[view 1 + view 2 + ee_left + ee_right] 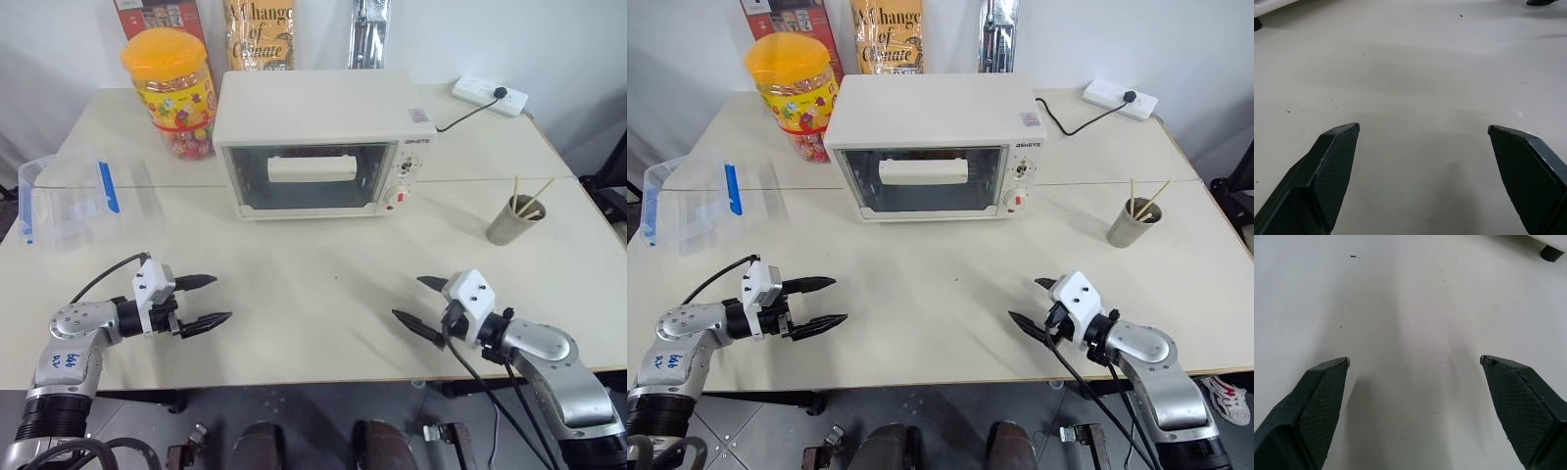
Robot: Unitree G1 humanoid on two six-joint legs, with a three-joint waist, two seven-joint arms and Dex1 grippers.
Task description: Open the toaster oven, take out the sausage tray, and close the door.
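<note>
Toaster oven [323, 137] at the middle of the far half of the table [313, 294], door [313, 176] shut, white bar handle [312, 168] across the glass — nothing of the sausage tray to be made out behind the pane. Left gripper [217, 300] low over the near left of the table, fingers spread wide, nothing between them. Right gripper [411, 300] low over the near right, also spread wide and empty, pointing inward toward the left one. Both well short of the oven. Candy jar [174, 93] with orange lid just left of the oven; clear plastic box [73, 201] at the table's left edge; cup with sticks [514, 217] to the right; power strip [490, 95] at the far right.
</note>
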